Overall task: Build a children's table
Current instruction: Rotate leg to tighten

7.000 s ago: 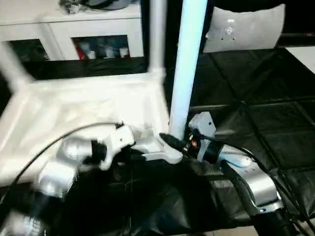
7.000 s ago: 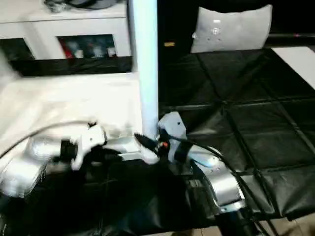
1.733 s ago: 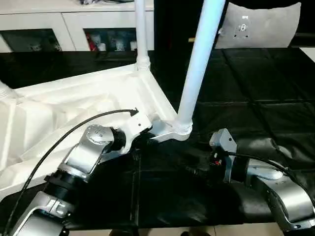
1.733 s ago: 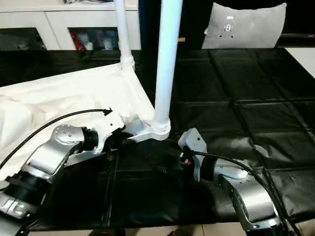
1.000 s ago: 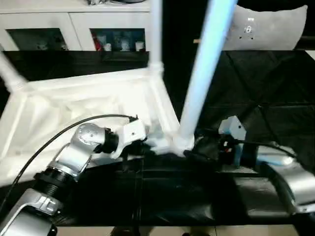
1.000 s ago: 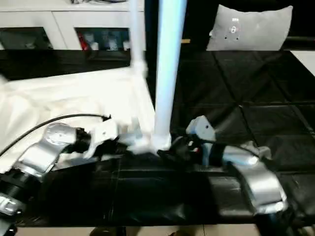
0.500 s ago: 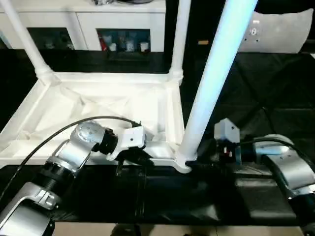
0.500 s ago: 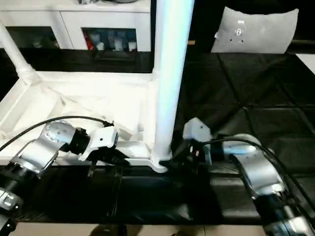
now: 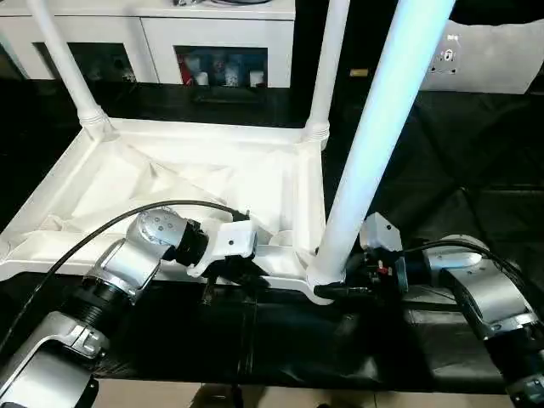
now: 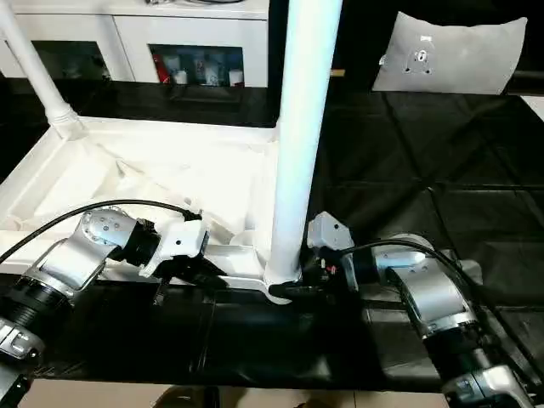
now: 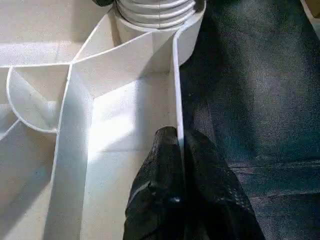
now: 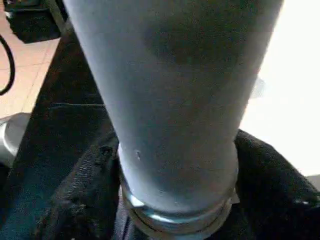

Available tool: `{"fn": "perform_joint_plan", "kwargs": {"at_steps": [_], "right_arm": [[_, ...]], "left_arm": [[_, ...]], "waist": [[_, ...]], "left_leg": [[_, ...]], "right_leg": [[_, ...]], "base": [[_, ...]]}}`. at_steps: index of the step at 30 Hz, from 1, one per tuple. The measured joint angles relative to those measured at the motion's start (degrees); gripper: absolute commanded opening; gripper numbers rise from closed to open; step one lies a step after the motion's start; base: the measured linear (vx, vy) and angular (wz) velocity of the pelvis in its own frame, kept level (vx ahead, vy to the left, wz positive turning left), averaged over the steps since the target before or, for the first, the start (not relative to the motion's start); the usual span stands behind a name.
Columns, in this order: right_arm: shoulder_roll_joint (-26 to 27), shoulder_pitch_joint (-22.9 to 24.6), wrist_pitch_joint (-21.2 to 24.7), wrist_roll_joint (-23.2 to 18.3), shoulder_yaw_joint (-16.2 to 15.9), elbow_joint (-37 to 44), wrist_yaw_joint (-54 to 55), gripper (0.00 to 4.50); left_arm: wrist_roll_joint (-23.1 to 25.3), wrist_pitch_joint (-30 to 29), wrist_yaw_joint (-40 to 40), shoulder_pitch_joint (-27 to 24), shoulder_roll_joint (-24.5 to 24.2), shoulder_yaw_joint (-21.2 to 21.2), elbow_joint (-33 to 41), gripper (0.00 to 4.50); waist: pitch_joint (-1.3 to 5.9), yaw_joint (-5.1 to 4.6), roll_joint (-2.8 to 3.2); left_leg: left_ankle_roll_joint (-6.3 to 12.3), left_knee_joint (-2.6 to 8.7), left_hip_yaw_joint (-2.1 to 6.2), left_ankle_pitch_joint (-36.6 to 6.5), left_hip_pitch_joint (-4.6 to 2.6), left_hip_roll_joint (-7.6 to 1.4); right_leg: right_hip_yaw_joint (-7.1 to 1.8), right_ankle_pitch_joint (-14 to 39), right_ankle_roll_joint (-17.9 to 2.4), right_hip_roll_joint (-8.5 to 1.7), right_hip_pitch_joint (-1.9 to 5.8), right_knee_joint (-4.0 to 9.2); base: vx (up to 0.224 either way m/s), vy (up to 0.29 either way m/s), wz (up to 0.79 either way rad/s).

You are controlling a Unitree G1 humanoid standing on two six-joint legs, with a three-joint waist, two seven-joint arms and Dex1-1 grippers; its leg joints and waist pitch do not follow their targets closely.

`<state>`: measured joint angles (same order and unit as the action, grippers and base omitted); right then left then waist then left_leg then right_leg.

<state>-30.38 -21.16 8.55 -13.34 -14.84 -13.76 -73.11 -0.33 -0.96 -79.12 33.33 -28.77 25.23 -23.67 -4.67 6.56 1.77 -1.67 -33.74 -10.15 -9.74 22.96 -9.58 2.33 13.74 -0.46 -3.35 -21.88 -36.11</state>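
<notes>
With the left hand (image 11: 180,150) pinching the rim of the upturned white ribbed plastic tabletop (image 9: 170,183) on the black counter (image 9: 476,170), the right hand (image 12: 175,200), its fingers either side of the near white tube leg (image 9: 374,144) at its base, should twist that leg squarely in its corner socket.

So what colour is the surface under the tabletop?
Black, a creased quilted mat, clearest in the right eye view.

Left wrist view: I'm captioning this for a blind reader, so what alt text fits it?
The left gripper is shut on the thin side wall of the upturned white tabletop, one black finger inside the wall and the other outside over the black floor covering. Beyond the grip, the wall runs to a corner socket holding the ringed base of a leg.
</notes>
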Motion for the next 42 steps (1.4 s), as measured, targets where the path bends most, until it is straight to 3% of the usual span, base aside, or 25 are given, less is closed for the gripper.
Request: {"fn": "perform_joint_plan", "kwargs": {"at_steps": [8,13,18,21,23,28,29,36,42], "right_arm": [[0.09,1.32,1.05,-0.39,0.96,1.13,0.33,2.76],[2.72,7.33,4.66,-1.38,4.56,6.86,7.71,2.74],[13.70,12.55,9.04,2.25,9.69,11.94,29.82,2.74],[19.07,12.51,11.35,5.23,11.52,12.78,40.56,2.74],[23.00,12.17,12.43,7.17,12.80,12.72,47.14,2.74],[26.14,9.09,13.80,11.50,13.15,11.04,56.81,2.74],[26.63,8.96,13.83,11.50,13.60,10.97,57.18,3.30],[27.29,10.14,13.07,10.90,14.15,12.80,56.44,3.96],[18.68,12.01,10.60,5.47,13.74,13.91,41.24,4.46]], "left_arm": [[-0.45,-1.52,0.24,-0.20,0.60,-0.76,0.03,0.00],[-1.17,-7.57,4.55,-2.59,2.89,-3.25,2.70,0.00],[0.31,-19.22,15.54,-5.93,8.41,-7.54,7.73,0.00],[1.04,-25.13,22.45,-6.60,13.04,-8.38,9.50,0.00],[2.38,-28.18,26.54,-6.61,16.30,-8.91,10.15,0.00],[4.71,-33.00,34.62,-6.40,22.61,-9.54,11.25,0.00],[4.80,-33.27,35.07,-6.39,22.80,-9.34,11.54,0.00],[5.18,-33.50,35.06,-6.33,22.08,-7.94,13.40,0.00],[4.39,-28.29,28.39,-7.01,15.33,-6.89,15.49,0.00]], "waist": [[-0.04,0.20,0.12],[-0.25,0.25,0.58],[-0.61,-1.71,1.02],[-0.59,-2.88,1.18],[-0.60,-3.20,1.25],[-0.58,-3.75,1.74],[-0.58,-3.81,1.73],[-0.58,-3.75,1.49],[-0.54,-3.54,1.13]], "left_leg": [[0.00,0.03,0.00,0.00,0.01,0.00],[0.01,0.09,-0.06,0.00,-0.03,0.04],[-0.03,0.90,-0.22,-0.01,-1.03,0.25],[-0.03,1.91,-0.22,-0.01,-1.62,1.14],[-0.03,2.21,-0.20,-0.01,-1.95,1.23],[-0.01,2.51,-0.11,-0.01,-1.92,1.42],[0.00,2.60,-0.11,-0.02,-1.92,1.56],[0.39,2.58,-0.25,0.10,-1.65,1.76],[0.37,2.77,-0.24,0.11,-1.49,1.47]], "right_leg": [[0.04,0.01,0.00,-0.03,0.03,0.09],[0.03,0.00,0.00,-0.11,0.11,0.18],[-0.07,0.25,0.41,-0.30,0.50,1.01],[-0.07,0.28,0.46,-1.06,0.68,1.40],[-0.11,0.34,0.57,-1.08,0.62,1.77],[-0.18,0.58,0.97,-1.10,0.91,3.05],[-0.28,0.57,0.96,-1.17,0.91,3.13],[-0.33,-0.52,0.81,-1.41,0.95,3.08],[0.05,-1.13,1.08,-1.34,0.63,2.99]], "base": [[0.000,0.000,0.00],[0.000,0.000,0.00],[0.000,0.000,0.00],[0.000,0.000,0.00],[0.000,0.000,0.00],[0.000,0.000,0.00],[0.000,0.000,0.00],[0.000,0.000,0.00],[0.000,0.000,0.00]]}}
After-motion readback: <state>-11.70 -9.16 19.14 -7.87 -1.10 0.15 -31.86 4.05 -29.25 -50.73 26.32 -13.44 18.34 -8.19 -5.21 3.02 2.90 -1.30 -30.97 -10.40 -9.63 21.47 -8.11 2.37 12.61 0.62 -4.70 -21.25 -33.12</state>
